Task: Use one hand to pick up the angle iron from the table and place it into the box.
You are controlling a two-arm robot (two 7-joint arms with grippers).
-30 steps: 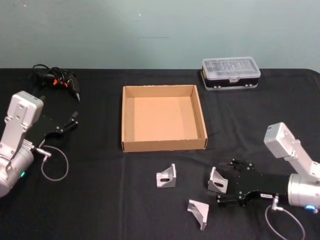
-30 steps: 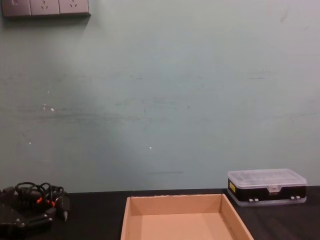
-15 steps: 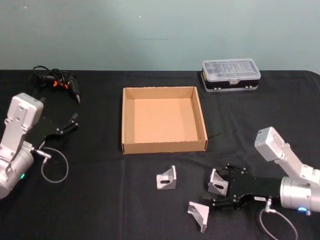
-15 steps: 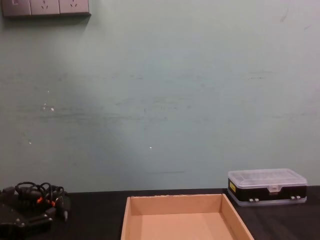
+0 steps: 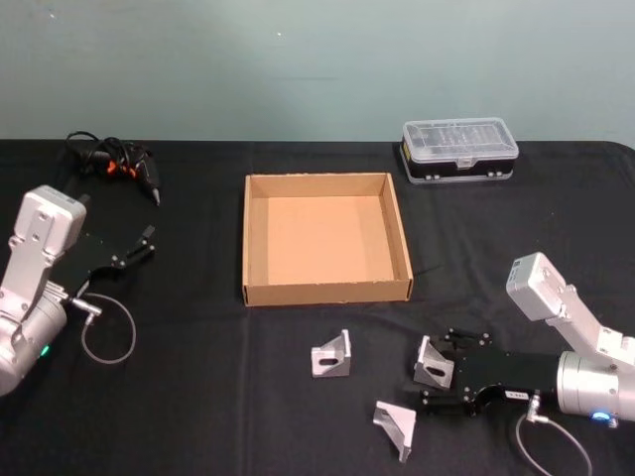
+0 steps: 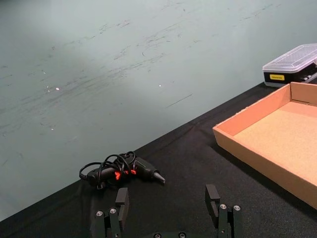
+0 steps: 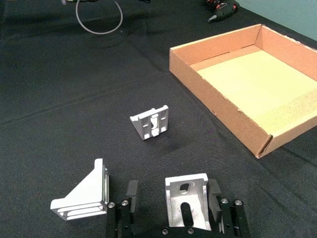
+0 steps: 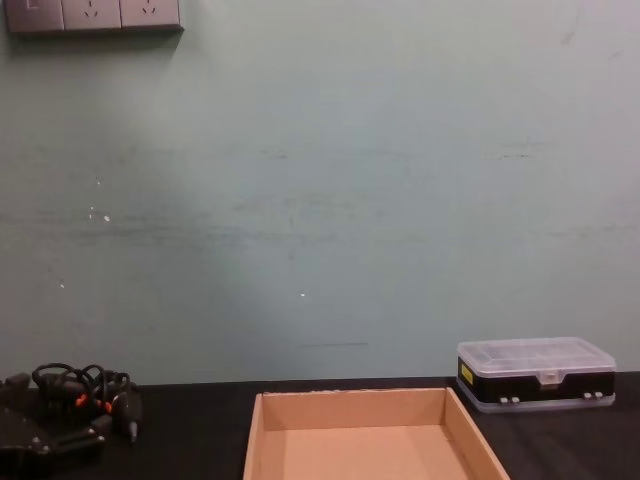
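Straddling the angle iron (image 7: 186,204) at the lower right of the head view, the right gripper (image 7: 173,197) has its fingers spread wide and grips nothing. The angle iron stands on the table (image 5: 198,397) between them, close against one finger with a gap to the other. It is silver metal, L-shaped, with a slotted hole in its face and triangular side webs. A nearer bracket (image 5: 396,426) lies lower centre, and a middle bracket (image 5: 331,355) stands just above it. Beyond them the tan box (image 5: 325,291) shows its bare floor. At left, the left gripper (image 6: 167,196) is open, holding nothing. At upper right, a clear-lidded black case (image 5: 458,149) carries a yellow label (image 6: 277,78) whose writing is too small to read. The case's contents cannot be made out.
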